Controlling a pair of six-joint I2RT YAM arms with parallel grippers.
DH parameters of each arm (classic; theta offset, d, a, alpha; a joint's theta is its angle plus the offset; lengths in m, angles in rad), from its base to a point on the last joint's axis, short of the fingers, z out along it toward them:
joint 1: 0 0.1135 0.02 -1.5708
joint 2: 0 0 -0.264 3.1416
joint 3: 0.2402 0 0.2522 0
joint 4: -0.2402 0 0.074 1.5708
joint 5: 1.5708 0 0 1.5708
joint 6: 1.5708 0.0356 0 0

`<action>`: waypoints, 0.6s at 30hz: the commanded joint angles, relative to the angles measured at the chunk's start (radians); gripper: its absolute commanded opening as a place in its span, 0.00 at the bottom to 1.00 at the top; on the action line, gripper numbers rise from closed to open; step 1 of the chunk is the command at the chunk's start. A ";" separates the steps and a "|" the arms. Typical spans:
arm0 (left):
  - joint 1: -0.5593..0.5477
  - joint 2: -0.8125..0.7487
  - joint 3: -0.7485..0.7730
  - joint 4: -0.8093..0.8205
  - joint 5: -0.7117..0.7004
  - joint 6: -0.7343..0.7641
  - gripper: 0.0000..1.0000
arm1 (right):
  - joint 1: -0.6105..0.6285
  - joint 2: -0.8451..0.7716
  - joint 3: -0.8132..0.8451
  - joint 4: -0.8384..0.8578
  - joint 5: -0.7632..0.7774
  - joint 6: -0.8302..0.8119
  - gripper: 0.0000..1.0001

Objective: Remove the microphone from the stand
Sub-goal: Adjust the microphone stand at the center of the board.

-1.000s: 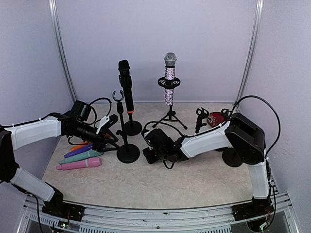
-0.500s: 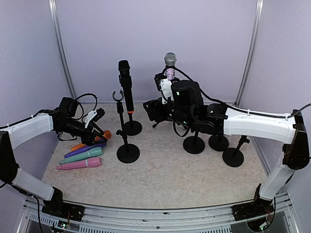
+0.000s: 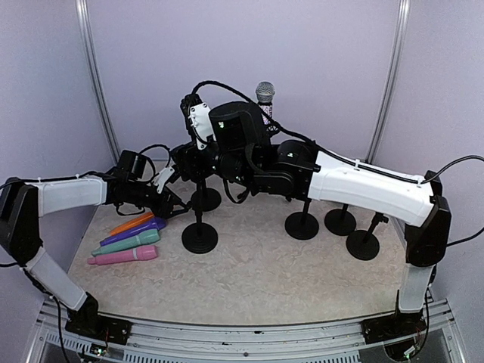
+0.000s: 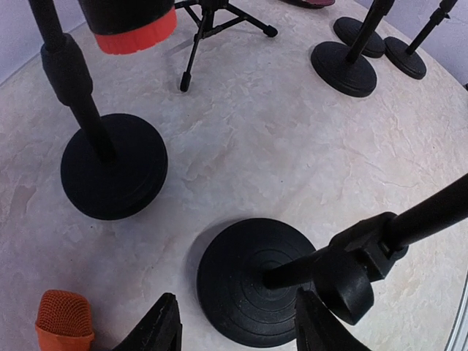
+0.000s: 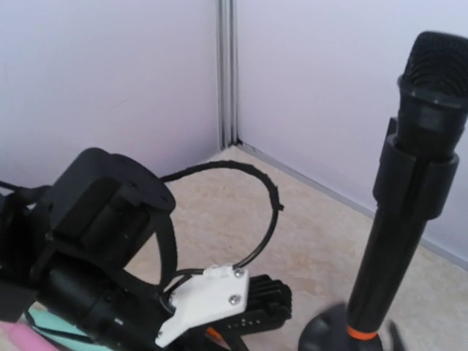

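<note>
A black microphone (image 5: 420, 139) with an orange ring stands upright in its round-based stand (image 4: 113, 175) at the back left. Only its head (image 3: 187, 102) shows in the top view, behind my right arm. A glittery microphone (image 3: 264, 94) stands in a tripod farther back. My right gripper (image 3: 187, 160) reaches nearly level from in front of the black microphone; its fingers do not show. My left gripper (image 4: 238, 329) is open and low over the round base of an empty stand (image 4: 252, 289), with nothing between its fingers (image 4: 157, 329).
Orange, purple, teal and pink microphones (image 3: 128, 238) lie on the table at the left. Three more round-based stands (image 3: 336, 223) sit at the right under my right arm. The booth's walls close in behind and at both sides.
My right arm has risen from low at the table's middle and swung across to the back left, beside the black microphone. My left gripper drew back, then came forward toward the empty stand.
</note>
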 commanded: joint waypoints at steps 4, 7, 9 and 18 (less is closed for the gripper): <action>-0.039 0.007 -0.003 0.057 0.014 -0.047 0.51 | -0.025 0.047 0.075 -0.128 -0.007 0.005 0.63; -0.038 -0.010 -0.022 0.051 0.019 -0.036 0.51 | -0.041 0.005 0.022 -0.128 -0.013 0.025 0.60; -0.038 -0.021 -0.034 0.050 0.026 -0.031 0.51 | -0.042 -0.028 -0.024 -0.111 -0.013 0.026 0.60; -0.046 -0.036 -0.045 0.031 0.139 -0.005 0.51 | -0.058 -0.106 -0.152 -0.139 -0.004 0.091 0.59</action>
